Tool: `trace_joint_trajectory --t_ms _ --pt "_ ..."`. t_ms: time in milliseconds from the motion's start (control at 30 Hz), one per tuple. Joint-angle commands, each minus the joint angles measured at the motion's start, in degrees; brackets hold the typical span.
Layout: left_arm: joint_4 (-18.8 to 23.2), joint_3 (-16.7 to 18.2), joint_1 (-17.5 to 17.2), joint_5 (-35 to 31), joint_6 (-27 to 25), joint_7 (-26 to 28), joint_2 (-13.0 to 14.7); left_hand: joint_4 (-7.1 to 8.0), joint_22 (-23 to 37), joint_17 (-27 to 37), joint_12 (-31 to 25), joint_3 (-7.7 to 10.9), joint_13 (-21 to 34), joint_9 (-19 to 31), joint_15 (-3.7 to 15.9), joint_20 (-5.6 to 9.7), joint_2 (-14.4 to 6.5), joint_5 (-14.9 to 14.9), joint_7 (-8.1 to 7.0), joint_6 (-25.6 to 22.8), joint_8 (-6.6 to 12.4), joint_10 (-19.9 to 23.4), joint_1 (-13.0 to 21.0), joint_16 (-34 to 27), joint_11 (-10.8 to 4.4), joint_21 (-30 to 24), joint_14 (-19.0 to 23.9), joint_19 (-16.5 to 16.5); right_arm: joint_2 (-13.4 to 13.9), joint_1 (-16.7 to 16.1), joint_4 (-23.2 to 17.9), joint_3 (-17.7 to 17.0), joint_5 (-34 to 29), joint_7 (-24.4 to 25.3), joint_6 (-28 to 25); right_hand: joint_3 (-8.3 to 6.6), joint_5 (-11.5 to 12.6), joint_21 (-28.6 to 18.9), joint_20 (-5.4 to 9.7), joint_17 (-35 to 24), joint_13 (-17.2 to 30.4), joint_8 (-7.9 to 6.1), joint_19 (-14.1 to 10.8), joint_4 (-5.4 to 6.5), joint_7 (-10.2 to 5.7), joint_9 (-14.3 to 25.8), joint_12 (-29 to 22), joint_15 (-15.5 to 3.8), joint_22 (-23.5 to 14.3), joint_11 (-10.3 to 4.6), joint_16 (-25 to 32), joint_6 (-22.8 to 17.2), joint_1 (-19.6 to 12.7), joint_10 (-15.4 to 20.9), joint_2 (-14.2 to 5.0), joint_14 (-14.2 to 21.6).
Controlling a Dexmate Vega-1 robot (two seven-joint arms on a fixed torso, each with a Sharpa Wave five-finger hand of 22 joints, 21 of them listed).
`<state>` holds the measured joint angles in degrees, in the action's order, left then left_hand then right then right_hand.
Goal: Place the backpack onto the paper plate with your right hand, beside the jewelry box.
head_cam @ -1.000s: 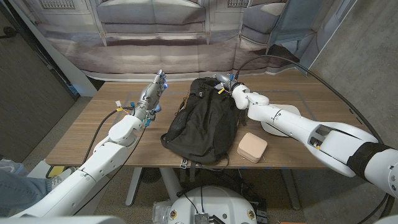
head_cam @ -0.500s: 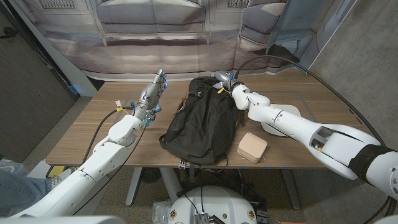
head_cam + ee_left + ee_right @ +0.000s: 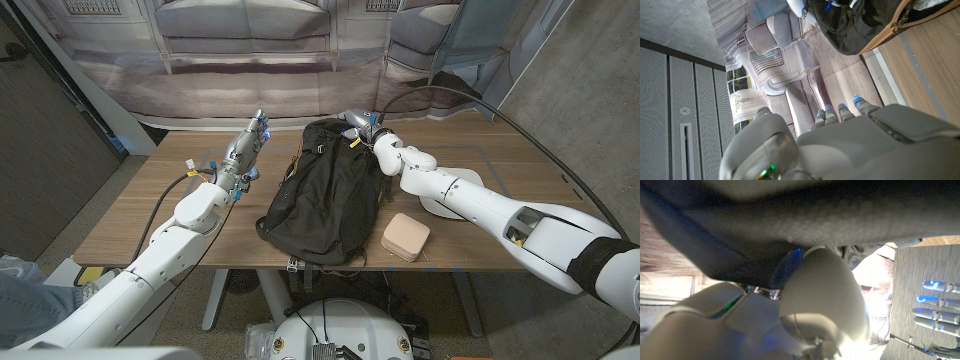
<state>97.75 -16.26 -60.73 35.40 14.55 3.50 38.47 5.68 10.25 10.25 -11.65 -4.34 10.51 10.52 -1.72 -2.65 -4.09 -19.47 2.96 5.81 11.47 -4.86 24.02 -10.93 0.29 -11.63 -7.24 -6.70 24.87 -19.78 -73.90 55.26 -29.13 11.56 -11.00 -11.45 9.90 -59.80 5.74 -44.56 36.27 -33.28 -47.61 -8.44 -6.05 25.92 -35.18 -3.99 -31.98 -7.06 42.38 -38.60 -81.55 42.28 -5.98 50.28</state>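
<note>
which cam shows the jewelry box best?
Head view: the jewelry box sits whole near the table's front edge, right of the backpack. The wrist views give backpack fabric and hands, no clear box.

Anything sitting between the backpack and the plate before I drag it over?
The right arm lies across the paper plate, covering much of it. The jewelry box sits at the plate's near side, beside the backpack. Nothing else visible blocks the way.
</note>
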Motion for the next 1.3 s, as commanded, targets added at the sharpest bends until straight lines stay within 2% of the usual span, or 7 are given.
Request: trace_joint_trajectory --t_ms 33,467,1033,1300 --pt "-0.4 -0.3 0.7 -0.1 0.2 -0.6 -0.1 0.05 0.2 0.3 0.0 -0.43 0.2 0.2 -0.06 -0.38 -0.4 0.1 -0.08 -0.1 -0.11 -0.2 0.2 0.1 0.26 -0.1 -0.2 -0.1 1.6 -1.4 -5.4 -1.3 -1.7 -1.1 -2.6 0.09 0.3 -0.8 7.16 -0.4 0.5 -0.36 0.4 -0.01 -0.16 0.2 -0.3 -9.29 -0.3 0.1 -0.2 -0.3 -1.4 0.4 -0.9 3.1" --pt "-0.9 -0.4 1.0 -0.1 0.4 -0.9 -0.2 0.04 0.2 0.3 0.0 -0.58 0.2 0.2 -0.06 -0.38 -0.5 0.1 -0.15 -0.1 -0.11 -0.1 0.3 0.1 0.36 -0.1 -0.2 -0.1 2.2 -1.9 -9.1 -2.0 -3.1 -2.5 -3.5 0.34 0.4 -2.0 7.18 -0.6 1.1 0.03 1.2 0.38 -0.14 -0.1 0.1 -9.2 -0.8 0.29 -0.4 -0.2 -1.3 0.0 -1.29 3.5" --pt "-1.1 -1.0 2.3 -0.2 -0.1 -1.5 -0.3 0.01 0.2 0.3 0.0 -0.76 0.2 0.2 -0.03 0.11 -0.6 0.1 -0.13 -0.1 -0.15 0.0 0.5 0.1 0.33 -0.1 -0.2 0.0 4.3 -3.5 -13.1 -5.2 -1.9 -1.9 2.4 0.43 0.5 -3.8 7.24 -1.1 1.3 0.39 1.8 -0.13 -0.41 -0.5 0.9 -9.28 -1.2 0.04 -0.5 -0.6 -2.4 0.3 -1.32 3.9" --pt "-0.9 -1.0 2.2 -0.4 -0.2 -1.3 -0.1 0.0 0.2 0.3 0.0 -0.85 0.2 0.2 -0.12 0.22 -0.6 0.2 -0.1 -0.1 -0.16 -0.1 0.5 0.1 0.21 -0.1 -0.2 0.1 4.4 -4.1 -14.2 -6.3 -1.8 -2.0 3.8 0.55 0.5 -4.5 7.28 -1.2 1.5 0.34 2.0 -0.08 -0.61 -0.4 1.0 -9.23 -1.4 -0.07 -0.4 -0.9 -2.6 0.7 -1.38 4.3"
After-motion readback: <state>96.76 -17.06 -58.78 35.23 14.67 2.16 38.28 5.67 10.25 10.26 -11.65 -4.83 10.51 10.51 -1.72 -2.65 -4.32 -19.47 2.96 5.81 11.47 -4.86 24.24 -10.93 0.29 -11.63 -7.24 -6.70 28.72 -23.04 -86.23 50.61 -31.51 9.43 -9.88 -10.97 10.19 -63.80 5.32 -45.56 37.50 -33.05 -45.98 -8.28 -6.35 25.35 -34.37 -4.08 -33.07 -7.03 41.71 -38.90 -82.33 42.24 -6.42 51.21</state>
